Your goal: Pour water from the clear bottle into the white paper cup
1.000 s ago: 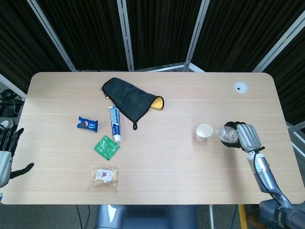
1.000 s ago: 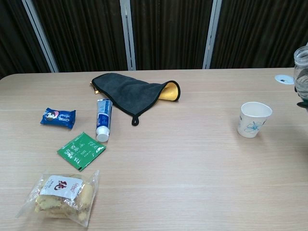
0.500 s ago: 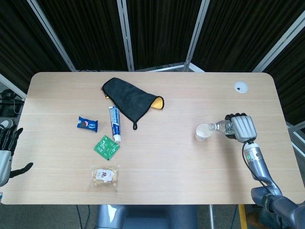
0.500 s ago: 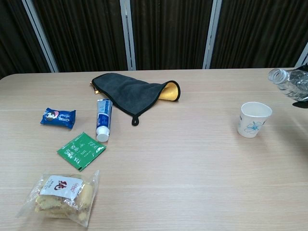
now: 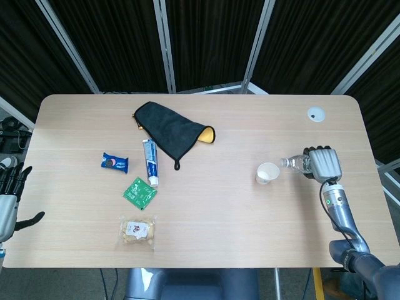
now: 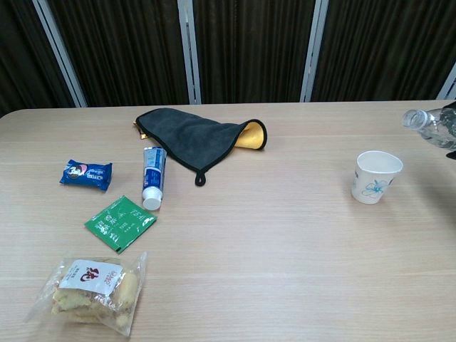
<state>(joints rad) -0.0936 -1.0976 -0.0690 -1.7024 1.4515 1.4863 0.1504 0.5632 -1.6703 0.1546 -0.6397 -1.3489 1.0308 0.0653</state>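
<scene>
My right hand (image 5: 323,164) is wrapped around the clear bottle (image 5: 296,164), fingers clamped on its body. The bottle lies tipped nearly level, neck pointing left toward the white paper cup (image 5: 267,172). Its mouth sits just right of the cup and above the rim; not touching. In the chest view only the bottle's neck and shoulder show at the right edge, raised above the cup. Cup stands upright on the table (image 5: 237,225), right of centre, blue flower print on its side. I cannot tell whether there is water in it.

My left hand (image 5: 9,190) hangs off the table's left edge, near side, fingers spread, holding nothing.

Left half of the table: dark cloth (image 5: 170,132) with a yellow corner at the far side; toothpaste tube (image 5: 150,162) just near of it; blue snack packet (image 5: 115,162) to the tube's left; green sachet (image 5: 139,192); clear bag of biscuits (image 5: 137,231) nearest.
</scene>
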